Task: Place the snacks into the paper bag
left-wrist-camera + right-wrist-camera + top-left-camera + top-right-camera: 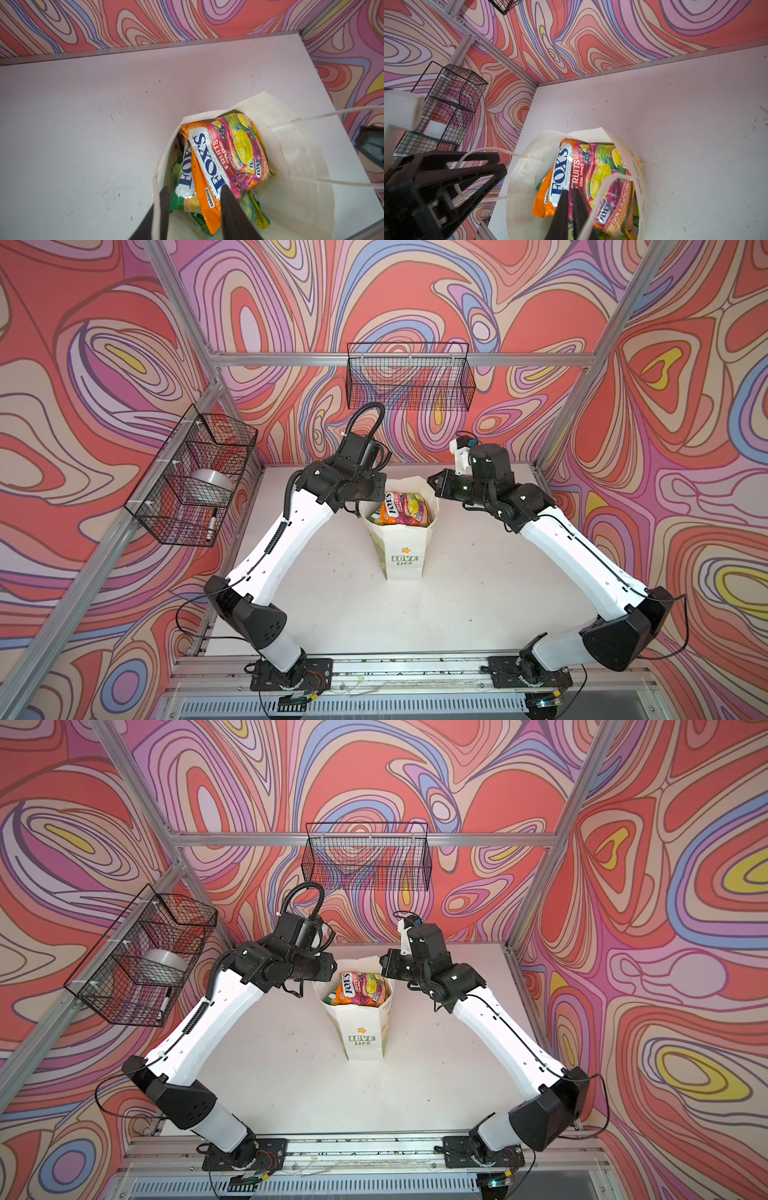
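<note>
Left pincer (195, 187), jaws apart, and right pincer (570, 190), barely parted, hang above the white paper bag (405, 556) where glossy orange FOX'S snack packets (218, 158) already lie inside.

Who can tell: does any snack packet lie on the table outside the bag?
No, every visible packet sits inside the paper bag; the table shows none.

I read "FOX'S", "FRUITS OVAL CANDY", "SAVORIA", "LEMON & BLACKCURRA" (cut off) on orange packet (224, 158); "FOX'S" also on green packet (185, 178) beneath it; "LOVE LIFE" on paper bag (405, 560) front.
</note>
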Action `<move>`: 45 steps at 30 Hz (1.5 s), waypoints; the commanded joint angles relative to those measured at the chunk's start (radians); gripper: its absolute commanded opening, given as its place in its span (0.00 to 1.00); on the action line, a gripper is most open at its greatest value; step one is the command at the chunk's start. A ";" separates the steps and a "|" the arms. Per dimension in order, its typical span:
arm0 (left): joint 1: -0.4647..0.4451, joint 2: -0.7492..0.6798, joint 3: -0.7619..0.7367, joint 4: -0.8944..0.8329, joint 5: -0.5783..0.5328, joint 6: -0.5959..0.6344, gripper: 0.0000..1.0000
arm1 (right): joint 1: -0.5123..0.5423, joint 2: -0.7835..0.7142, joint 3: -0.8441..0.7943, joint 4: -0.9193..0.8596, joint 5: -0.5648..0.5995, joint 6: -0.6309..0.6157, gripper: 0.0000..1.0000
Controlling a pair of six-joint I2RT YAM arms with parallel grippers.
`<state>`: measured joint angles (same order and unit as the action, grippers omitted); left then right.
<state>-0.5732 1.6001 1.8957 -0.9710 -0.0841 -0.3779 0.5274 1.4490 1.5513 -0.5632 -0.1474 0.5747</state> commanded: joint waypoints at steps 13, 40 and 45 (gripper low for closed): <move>0.044 -0.202 -0.148 0.058 0.173 -0.006 1.00 | 0.007 -0.104 -0.040 -0.122 0.213 0.053 0.92; 0.070 -0.746 -1.510 1.301 -0.845 0.158 1.00 | -0.266 -0.293 -0.875 0.666 0.741 -0.368 0.98; 0.187 -0.576 -1.519 1.426 -0.814 0.268 1.00 | -0.443 -0.157 -1.044 1.033 0.592 -0.419 0.98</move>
<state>-0.4294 0.9707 0.3649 0.1974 -0.8444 -0.2207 0.1036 1.2442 0.5762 0.1474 0.5449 0.2249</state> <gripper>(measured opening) 0.998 0.985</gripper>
